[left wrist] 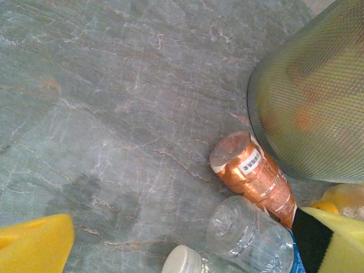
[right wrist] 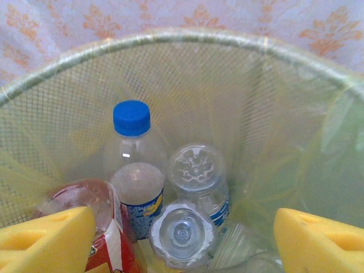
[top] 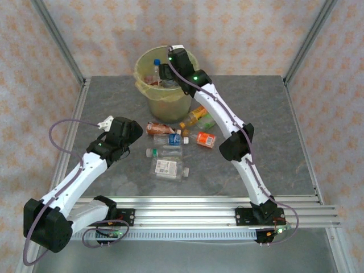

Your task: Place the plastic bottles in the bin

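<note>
1. At the far middle of the grey table (top: 267,125): a round pale yellow-green bin (top: 149,94), lined with a yellowish bag.
2. Directly above the bin's mouth: the right claw (top: 165,73), aimed down into it.
3. In the right wrist view: yellow pads (right wrist: 48,239) far apart at the two lower corners, spread wide, nothing pinched between them.
4. Inside the bin: a blue-capped bottle (right wrist: 133,170) standing upright, two clear bottles (right wrist: 199,170) seen end-on just beside it, and a red-labelled bottle (right wrist: 102,227) at the lower left.
5. On the table just in front of the bin: a loose cluster of bottles (top: 170,145) lying on their sides.
6. Among them: a copper-labelled bottle (top: 159,128) on the left, an orange-labelled bottle (top: 206,139) on the right, a yellow juice bottle (top: 196,115) nearest the bin, and a crushed clear bottle (top: 168,168) nearest the arms.
7. At the left edge of that cluster: the left claw (left wrist: 182,253), low over the table, pads spread wide, gripping nothing.
8. In the left wrist view: the copper-labelled bottle close beside the bin's mesh wall, contact unclear; a see-through bottle (left wrist: 244,236) against it; a white cap (left wrist: 182,261) at the bottom edge.
</note>
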Available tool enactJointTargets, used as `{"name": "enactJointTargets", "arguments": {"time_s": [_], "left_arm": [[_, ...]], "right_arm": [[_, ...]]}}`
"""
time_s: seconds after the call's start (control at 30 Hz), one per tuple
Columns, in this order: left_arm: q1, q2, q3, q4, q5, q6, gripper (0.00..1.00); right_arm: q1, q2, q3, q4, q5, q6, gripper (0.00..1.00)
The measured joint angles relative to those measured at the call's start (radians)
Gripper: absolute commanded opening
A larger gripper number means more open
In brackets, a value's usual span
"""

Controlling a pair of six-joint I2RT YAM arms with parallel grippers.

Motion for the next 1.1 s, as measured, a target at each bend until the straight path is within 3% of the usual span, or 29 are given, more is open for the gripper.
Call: {"name": "enactJointTargets", "arguments": {"time_s": [0.4, 0.6, 0.73, 0.97, 1.1], "left_arm": [[0.000, 0.081, 0.000, 0.038, 0.049, 0.002, 1.00], [0.000, 0.128, -0.011, 0.076, 0.111, -0.005, 1.00], [0.000, 0.120, -0.040, 0.076, 0.147, -0.019, 1.00], [0.000, 0.019, -0.110, 0.032, 0.189, -0.062, 1.00], [0.000, -0.034, -0.115, -0.008, 0.187, -0.078, 1.00]], "right_arm": [[-0.002, -0.187, 0.003, -0.069, 0.012, -0.007, 0.99], [-0.002, -0.285, -0.045, -0.161, 0.020, 0.019, 0.99], [-0.002, -0.441, -0.299, -0.172, 0.028, 0.054, 0.99], [-0.002, -0.844, -1.017, -0.017, 0.001, 0.107, 0.99], [0.003, -1.045, -1.312, 0.060, -0.047, 0.114, 0.99]]}}
